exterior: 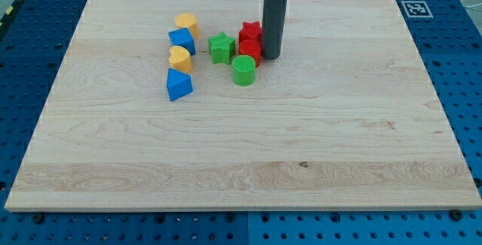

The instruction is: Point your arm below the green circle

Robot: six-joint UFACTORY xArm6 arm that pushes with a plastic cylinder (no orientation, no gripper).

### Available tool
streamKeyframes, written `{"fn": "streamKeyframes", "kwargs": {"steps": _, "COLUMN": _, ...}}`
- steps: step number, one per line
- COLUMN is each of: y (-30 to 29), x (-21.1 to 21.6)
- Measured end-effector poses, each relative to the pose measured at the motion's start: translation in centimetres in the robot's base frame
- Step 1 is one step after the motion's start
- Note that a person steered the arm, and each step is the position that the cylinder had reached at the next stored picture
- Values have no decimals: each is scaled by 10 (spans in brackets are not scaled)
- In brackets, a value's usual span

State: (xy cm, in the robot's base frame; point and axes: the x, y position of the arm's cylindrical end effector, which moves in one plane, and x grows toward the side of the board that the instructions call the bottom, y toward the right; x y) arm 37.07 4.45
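Note:
The green circle [243, 71] lies on the wooden board, left of centre in the view's upper half. My tip [270, 55] rests on the board just right of the red circle [250, 51] and up and to the right of the green circle, a short gap away. A red star [251, 32] sits above the red circle, left of the rod. A green star [221, 48] lies left of the red circle.
Further left lie a yellow block [187, 25], a blue block [182, 41], a second yellow block [180, 58] and a blue triangle-like block [178, 84]. The board's edge [241, 207] borders a blue perforated table.

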Motion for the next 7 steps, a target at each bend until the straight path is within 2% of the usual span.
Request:
{"fn": "streamKeyframes", "kwargs": {"steps": 3, "y": -1, "x": 5}}
{"fn": "streamKeyframes", "kwargs": {"steps": 6, "y": 11, "x": 86}}
{"fn": "streamKeyframes", "kwargs": {"steps": 7, "y": -1, "x": 93}}
